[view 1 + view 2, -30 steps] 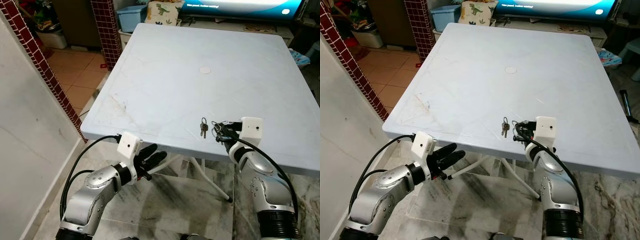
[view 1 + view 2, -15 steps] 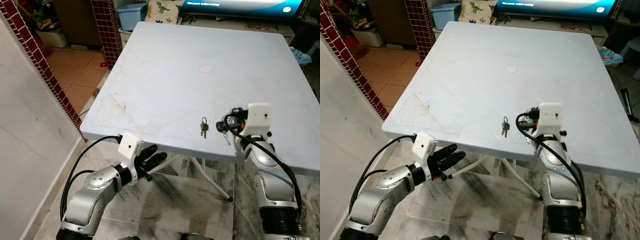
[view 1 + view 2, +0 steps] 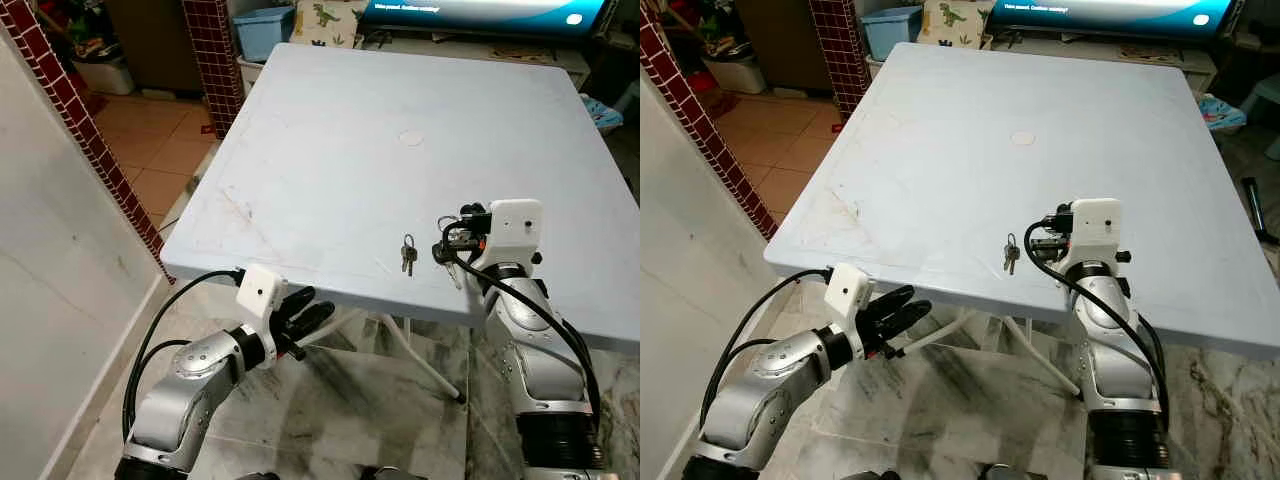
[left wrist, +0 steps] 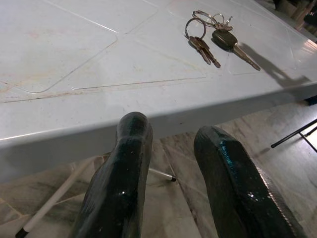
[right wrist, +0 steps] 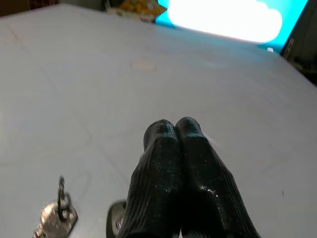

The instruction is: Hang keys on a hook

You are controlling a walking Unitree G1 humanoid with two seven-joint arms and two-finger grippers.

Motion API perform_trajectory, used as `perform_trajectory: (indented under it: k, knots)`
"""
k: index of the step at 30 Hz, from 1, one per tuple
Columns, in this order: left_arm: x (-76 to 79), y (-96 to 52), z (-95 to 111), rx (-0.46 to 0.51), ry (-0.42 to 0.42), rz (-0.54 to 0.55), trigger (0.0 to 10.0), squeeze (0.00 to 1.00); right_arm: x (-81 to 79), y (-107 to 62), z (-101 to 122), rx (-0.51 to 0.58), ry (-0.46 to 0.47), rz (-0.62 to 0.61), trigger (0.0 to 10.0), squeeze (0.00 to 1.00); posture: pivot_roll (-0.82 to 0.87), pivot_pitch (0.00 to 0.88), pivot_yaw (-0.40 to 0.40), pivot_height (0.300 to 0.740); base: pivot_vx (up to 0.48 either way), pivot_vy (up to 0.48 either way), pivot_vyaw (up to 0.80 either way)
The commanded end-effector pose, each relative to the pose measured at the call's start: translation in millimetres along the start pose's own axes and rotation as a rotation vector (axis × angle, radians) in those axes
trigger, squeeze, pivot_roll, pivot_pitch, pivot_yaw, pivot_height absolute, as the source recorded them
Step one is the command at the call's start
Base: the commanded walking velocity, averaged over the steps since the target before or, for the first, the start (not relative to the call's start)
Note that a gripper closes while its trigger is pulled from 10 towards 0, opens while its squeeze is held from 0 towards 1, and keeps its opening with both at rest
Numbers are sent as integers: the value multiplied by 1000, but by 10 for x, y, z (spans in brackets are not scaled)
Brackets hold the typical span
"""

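Table (image 3: 330, 150): a broad, pale grey-white plastic top, smooth and a little glossy, with faint moulded lines, brownish scuffs toward my left front corner and a small round cap (image 3: 410, 139) near its middle.
Keys (image 4: 210, 39): two bunches lying flat on the table near the front edge. One thin wire ring joins small silvery-brown metal keys; another, apart from it, holds one longer key with a black plastic head and a bare steel blade. In the head views the small keys (image 3: 408, 255) lie just left of my right gripper.
Right gripper (image 5: 175, 130): my two ribbed black fingers are pressed together tip to tip, with nothing between the tips. They hover above the table right beside the keys; part of one bunch shows just under them.
Left gripper (image 4: 171, 136): my fingers (image 4: 130, 168) are rounded, matt black and parted by a modest gap, holding nothing. They sit below and in front of the table's front edge, well apart from the keys.
Floor (image 3: 330, 410): veined, polished stone tile under the table.
Change: a second ago my right gripper lay low at the table edge against one bunch; it has since lifted and swung upright. The small keys have stayed put.
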State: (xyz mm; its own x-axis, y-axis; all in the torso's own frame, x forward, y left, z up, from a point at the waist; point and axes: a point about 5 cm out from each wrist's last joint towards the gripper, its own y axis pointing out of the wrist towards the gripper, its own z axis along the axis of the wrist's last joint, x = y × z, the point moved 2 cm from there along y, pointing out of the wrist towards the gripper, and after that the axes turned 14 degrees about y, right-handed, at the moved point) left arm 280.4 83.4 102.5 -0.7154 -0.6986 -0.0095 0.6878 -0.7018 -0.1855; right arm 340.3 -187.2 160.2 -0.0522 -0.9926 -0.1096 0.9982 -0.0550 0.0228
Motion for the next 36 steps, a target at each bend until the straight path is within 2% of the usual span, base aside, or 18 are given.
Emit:
perform_trajectory:
  k: [1, 2, 3, 11, 17, 24, 33, 34, 35, 36]
  knots:
    - [-2, -4, -16, -7, 7, 7, 10000, 0, 32, -21, -95, -46, 9, -20, 10000, 0, -107, 130, -2, 740, 0, 0, 0]
    - [-2, -5, -19, -7, 6, 8, 10000, 0, 29, -34, -114, -54, 8, -20, 10000, 435, -108, 130, -2, 740, 0, 0, 0]
    - [-1, -3, -22, -7, 4, 10, 10000, 0, 5, -66, -162, -74, 10, -14, 10000, 1000, -107, 129, -3, 740, 0, 0, 0]
    - [5, -3, -27, -10, 3, 9, 10000, 0, -73, -175, -334, -149, 52, -35, 10000, 1000, -108, 130, -1, 740, 0, 0, 0]
    - [4, -3, -25, -11, 3, 7, 10000, 0, 18, -186, -395, -182, 57, -100, 10000, 1000, -106, 133, 1, 740, 0, 0, 0]
    - [6, -4, -36, -14, 6, 7, 10000, 0, 106, -161, -437, -219, 96, -146, 10000, 1000, -103, 135, 1, 740, 0, 0, 0]
    - [14, -5, -39, -19, 10, 0, 10000, 0, 166, -8, -514, -281, 106, -106, 10000, 1000, -100, 139, 6, 740, 0, 0, 0]
    - [15, -4, -39, -20, 10, -1, 10000, 0, 178, 32, -522, -292, 107, -98, 10000, 945, -100, 139, 6, 740, 0, 0, 0]
    - [16, -7, -40, -20, 10, -1, 10000, 0, 183, 42, -525, -295, 108, -97, 10000, 945, -95, 141, 7, 740, 0, 0, 0]
    - [17, -9, -41, -20, 10, 0, 10000, 0, 186, 47, -526, -296, 108, -98, 10000, 620, -95, 141, 7, 740, 0, 0, 0]
